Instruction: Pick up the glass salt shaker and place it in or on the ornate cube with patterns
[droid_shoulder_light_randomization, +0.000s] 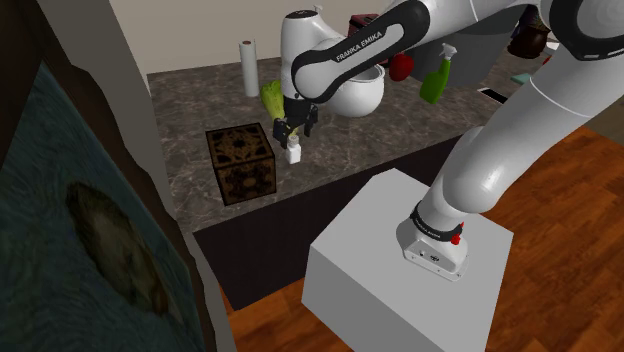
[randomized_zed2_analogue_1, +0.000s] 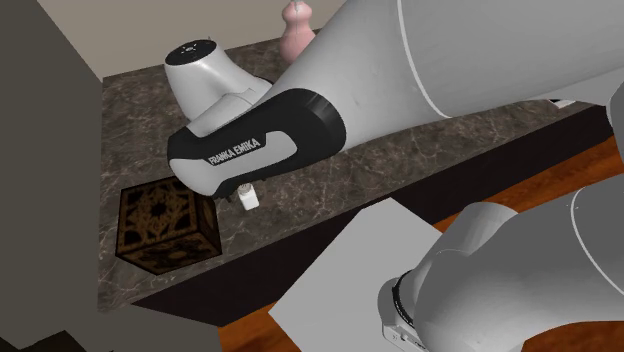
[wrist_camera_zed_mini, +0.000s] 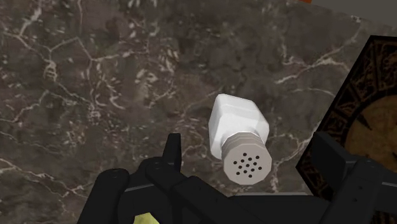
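Salt shaker (wrist_camera_zed_mini: 238, 133) stands on the marbled desk (droid_shoulder_light_randomization: 190, 100), shoulder view's centre, just right of the patterned cube (droid_shoulder_light_randomization: 240, 163).
Likely light, rigid, slick; the tool (wrist_camera_zed_mini: 249, 147) hangs spread around it, not touching. Pinch the white body below the cap.

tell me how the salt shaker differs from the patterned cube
The salt shaker is white with a grey holed cap; the cube is dark brown with ornate patterns. The salt shaker is much smaller than the cube. The salt shaker sits between the open fingers of the hand; the cube stands free beside it. Both rest on the marbled counter.
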